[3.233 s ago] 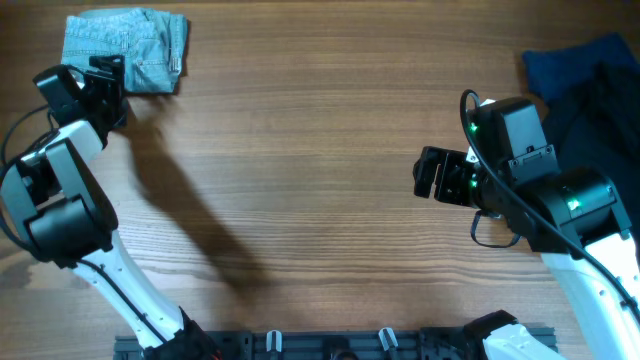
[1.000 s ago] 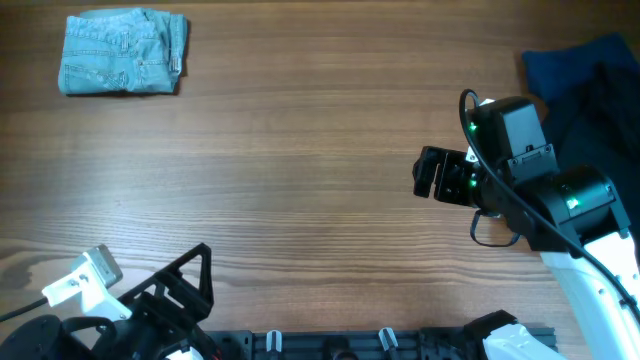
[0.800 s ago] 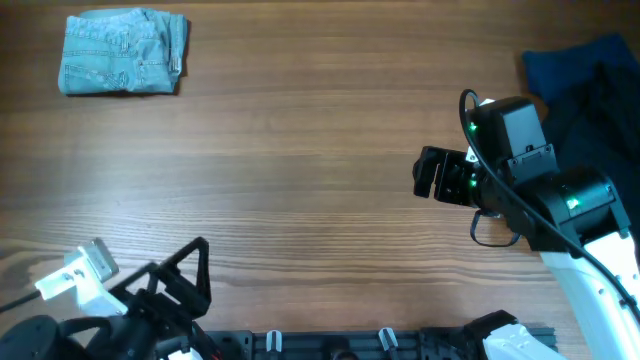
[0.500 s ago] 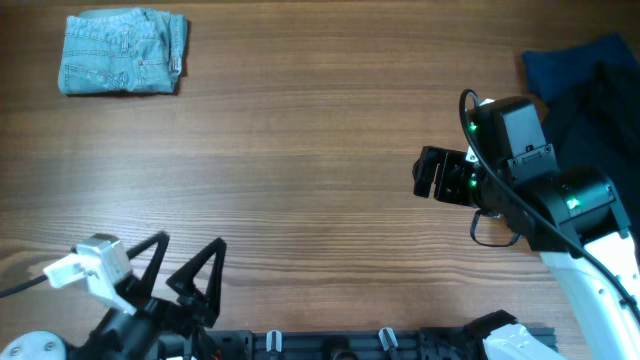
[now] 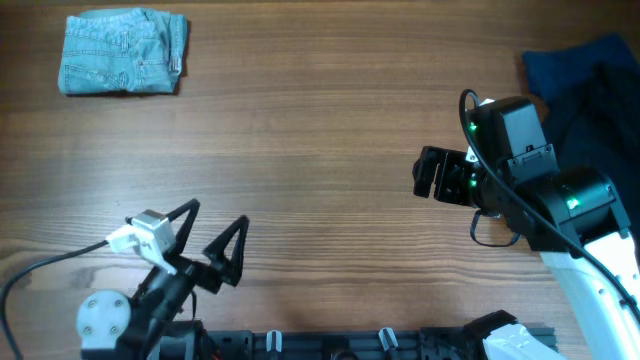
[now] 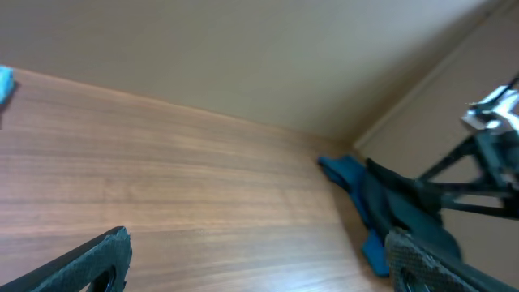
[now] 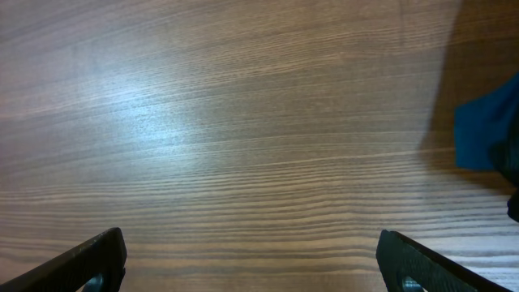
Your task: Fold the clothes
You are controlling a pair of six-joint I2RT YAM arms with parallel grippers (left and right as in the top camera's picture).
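The clothes, light blue denim shorts (image 5: 124, 52), lie folded in a compact bundle at the far left corner of the table. My left gripper (image 5: 212, 238) is open and empty near the front edge, far from the shorts; its fingers frame bare wood in the left wrist view (image 6: 259, 259). My right gripper (image 5: 428, 174) is open and empty over the right middle of the table, with only bare wood between its fingers in the right wrist view (image 7: 259, 264).
A pile of dark navy fabric (image 5: 590, 80) lies at the far right edge, behind my right arm. It also shows in the left wrist view (image 6: 389, 203) and at the right edge of the right wrist view (image 7: 486, 134).
My left arm has pulled away from the shorts at the far left, swung back to the front edge and turned its open gripper rightward. The right arm and shorts have not moved.
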